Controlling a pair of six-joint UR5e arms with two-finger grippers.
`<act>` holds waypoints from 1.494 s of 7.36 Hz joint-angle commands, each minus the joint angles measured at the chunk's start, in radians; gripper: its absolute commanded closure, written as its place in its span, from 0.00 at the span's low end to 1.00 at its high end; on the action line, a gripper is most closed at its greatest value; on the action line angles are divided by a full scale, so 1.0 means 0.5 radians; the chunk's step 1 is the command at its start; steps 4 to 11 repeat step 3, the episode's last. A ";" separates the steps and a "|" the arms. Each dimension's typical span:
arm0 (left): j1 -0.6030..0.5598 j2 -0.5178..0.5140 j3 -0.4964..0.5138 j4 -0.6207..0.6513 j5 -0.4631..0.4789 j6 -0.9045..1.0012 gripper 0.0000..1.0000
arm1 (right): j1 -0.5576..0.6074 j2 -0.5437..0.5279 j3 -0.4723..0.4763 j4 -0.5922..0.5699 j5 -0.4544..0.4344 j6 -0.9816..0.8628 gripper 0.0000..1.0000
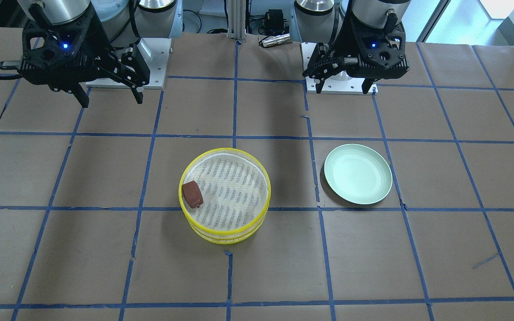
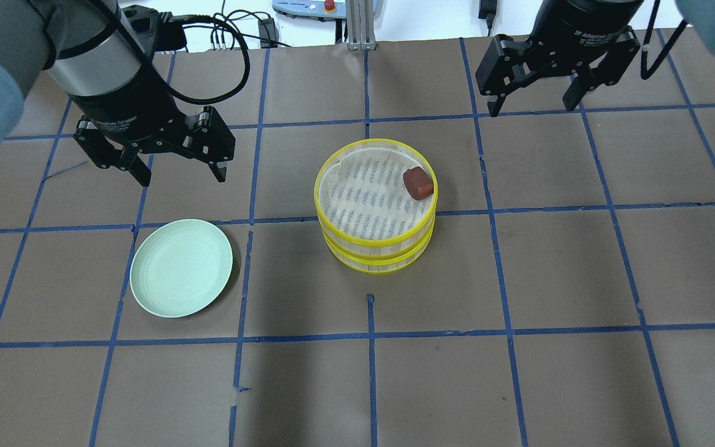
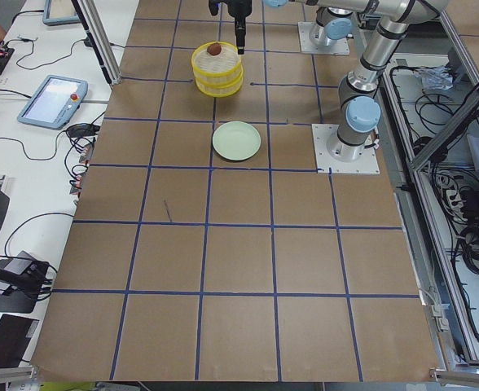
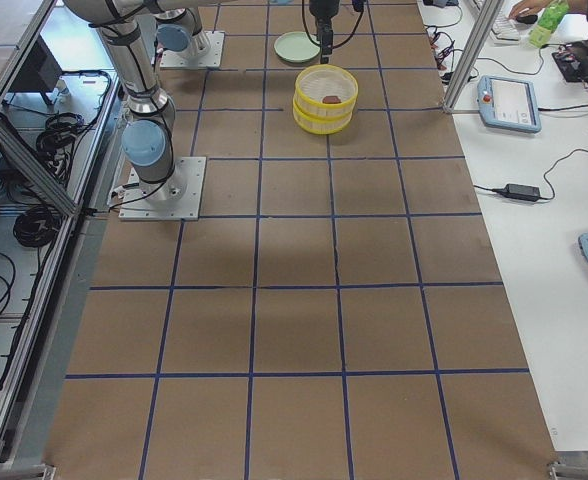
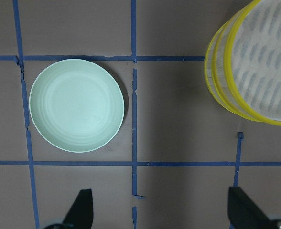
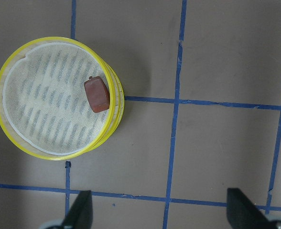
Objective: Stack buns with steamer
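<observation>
A yellow-rimmed steamer (image 2: 375, 261) of two stacked tiers stands at mid-table. The dark reddish-brown bun (image 2: 418, 183) lies in the top tier against the rim; it also shows in the front view (image 1: 192, 194) and the right wrist view (image 6: 97, 94). The white bun shows in no view. My left gripper (image 2: 182, 177) is open and empty, above the table behind the pale green plate (image 2: 181, 267). My right gripper (image 2: 532, 107) is open and empty, high up, behind and to the right of the steamer.
The plate (image 5: 76, 105) is bare and lies left of the steamer (image 5: 217, 90). Brown table covering with blue tape lines lies all around. The arm base plates (image 1: 341, 84) stand at the robot's side.
</observation>
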 commanded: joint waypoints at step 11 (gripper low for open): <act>0.014 0.003 0.003 0.003 -0.007 0.000 0.00 | 0.006 0.000 0.007 -0.006 -0.007 0.003 0.00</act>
